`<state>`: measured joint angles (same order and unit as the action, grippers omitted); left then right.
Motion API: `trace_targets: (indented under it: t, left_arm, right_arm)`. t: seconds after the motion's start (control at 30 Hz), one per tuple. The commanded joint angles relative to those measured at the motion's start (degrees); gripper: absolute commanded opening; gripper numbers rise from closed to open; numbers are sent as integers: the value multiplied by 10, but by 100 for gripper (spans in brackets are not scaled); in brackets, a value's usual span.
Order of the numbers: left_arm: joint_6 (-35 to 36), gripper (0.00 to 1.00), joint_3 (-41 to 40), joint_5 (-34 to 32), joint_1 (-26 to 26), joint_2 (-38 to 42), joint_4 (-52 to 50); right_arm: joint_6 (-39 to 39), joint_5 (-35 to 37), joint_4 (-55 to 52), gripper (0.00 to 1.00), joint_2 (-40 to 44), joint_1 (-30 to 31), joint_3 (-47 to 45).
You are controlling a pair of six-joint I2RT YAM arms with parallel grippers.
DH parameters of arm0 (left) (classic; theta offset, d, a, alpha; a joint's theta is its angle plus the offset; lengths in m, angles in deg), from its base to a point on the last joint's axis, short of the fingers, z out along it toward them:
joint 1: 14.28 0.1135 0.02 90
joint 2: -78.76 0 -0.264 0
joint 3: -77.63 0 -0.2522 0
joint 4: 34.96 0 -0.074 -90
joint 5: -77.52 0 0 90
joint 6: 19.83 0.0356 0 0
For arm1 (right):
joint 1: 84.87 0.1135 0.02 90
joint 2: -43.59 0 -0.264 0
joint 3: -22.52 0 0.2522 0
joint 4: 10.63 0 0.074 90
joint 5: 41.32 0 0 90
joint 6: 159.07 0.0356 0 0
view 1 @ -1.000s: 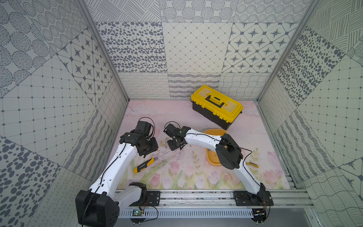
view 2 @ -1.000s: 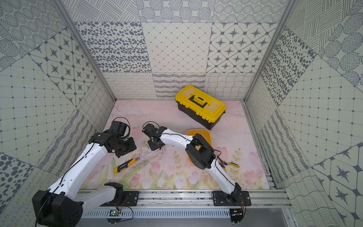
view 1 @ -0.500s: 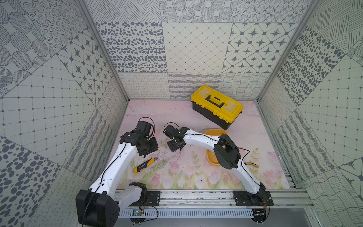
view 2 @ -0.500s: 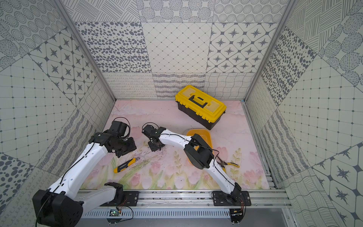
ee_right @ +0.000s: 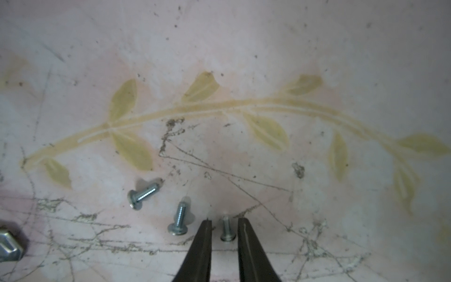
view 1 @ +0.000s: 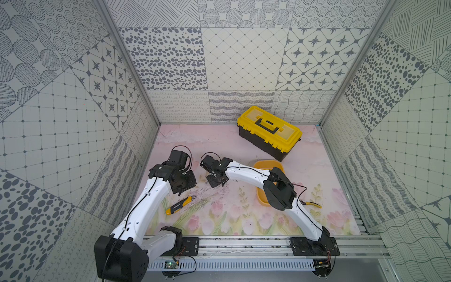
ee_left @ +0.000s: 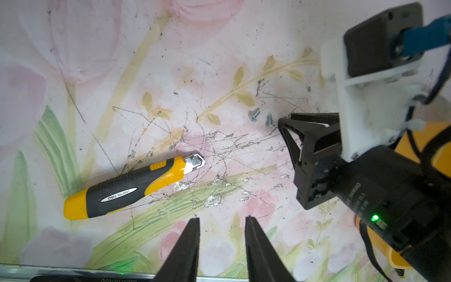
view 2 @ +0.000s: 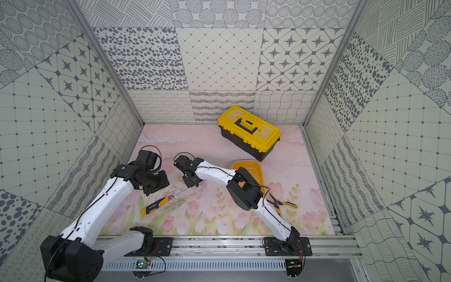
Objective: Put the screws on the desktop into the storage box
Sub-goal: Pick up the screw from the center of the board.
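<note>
Three small silver screws lie on the scuffed pink desktop [view 1: 219, 146] near its middle. In the right wrist view my right gripper [ee_right: 224, 219] is down at the surface, narrowly open. One screw [ee_right: 225, 229] lies between its fingers with a small gap on one side. Two more screws [ee_right: 179, 219] [ee_right: 144, 194] lie just beside it. The left wrist view also shows two screws [ee_left: 253, 114] [ee_left: 269, 119] by the right gripper's tips. My left gripper [ee_left: 220, 217] hovers open and empty nearby. The orange-yellow storage box [view 1: 262, 164] sits to the right, half hidden under the right arm.
A yellow-and-black utility knife [view 1: 179, 204] lies near the left arm. A yellow-lidded black toolbox [view 1: 268, 131] stands at the back right. Yellow-handled pliers [view 2: 283, 203] lie at the front right, beside the right arm. Patterned walls close in three sides.
The right gripper's jaws have narrowed around one screw, and the arm has shifted slightly left. The left arm has not moved.
</note>
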<state>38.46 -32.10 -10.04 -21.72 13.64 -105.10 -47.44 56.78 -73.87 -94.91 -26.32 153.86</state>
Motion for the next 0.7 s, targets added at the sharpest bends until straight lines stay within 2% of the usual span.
trace_targets:
  t: [0.0, 0.23, 0.37, 0.67]
  left_arm:
    - [6, 36, 2, -1, 1, -2, 5]
    - [6, 36, 1, -1, 1, -3, 6]
    - [6, 37, 1, -2, 1, -3, 5]
    - [6, 37, 0, -1, 1, -7, 6]
  right_arm:
    - [-1, 4, -31, 18, -32, 3, 0]
    - [-5, 7, -31, 3, -29, 1, 1]
    - [-2, 17, -26, 0, -2, -1, -9]
    - [-2, -40, 91, 0, 174, -15, -142]
